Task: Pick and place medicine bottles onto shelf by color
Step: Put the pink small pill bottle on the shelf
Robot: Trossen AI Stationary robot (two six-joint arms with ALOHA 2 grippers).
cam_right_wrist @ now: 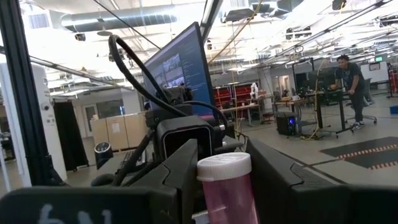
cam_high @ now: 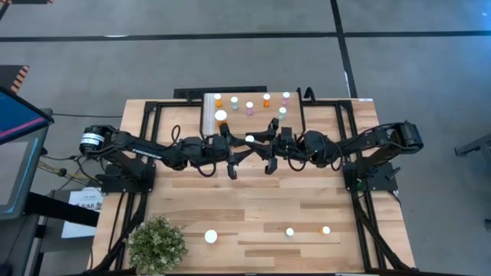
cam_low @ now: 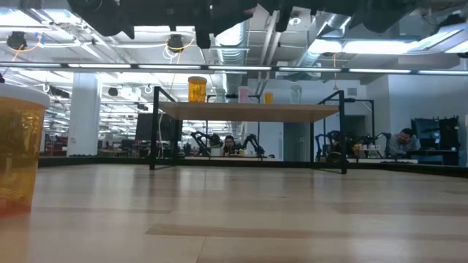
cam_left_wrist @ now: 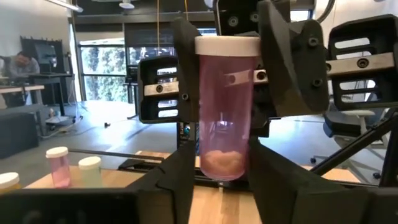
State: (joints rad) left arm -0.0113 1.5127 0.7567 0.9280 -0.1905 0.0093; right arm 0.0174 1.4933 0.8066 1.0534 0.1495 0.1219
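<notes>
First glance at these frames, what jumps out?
Both arms meet mid-table just in front of the shelf, the left gripper and the right gripper both closed around one pink bottle with a white cap, mid-handover. On the shelf stand more small bottles. A big orange bottle looms at the low view's left edge, and a potted plant sits at the table's near left corner.

text: no full word readable | right wrist housing (cam_right_wrist: 59, 211): pale marks, perhaps "6N", unsure | paper sheet (cam_high: 84, 203) beside tabletop: print too small to read
</notes>
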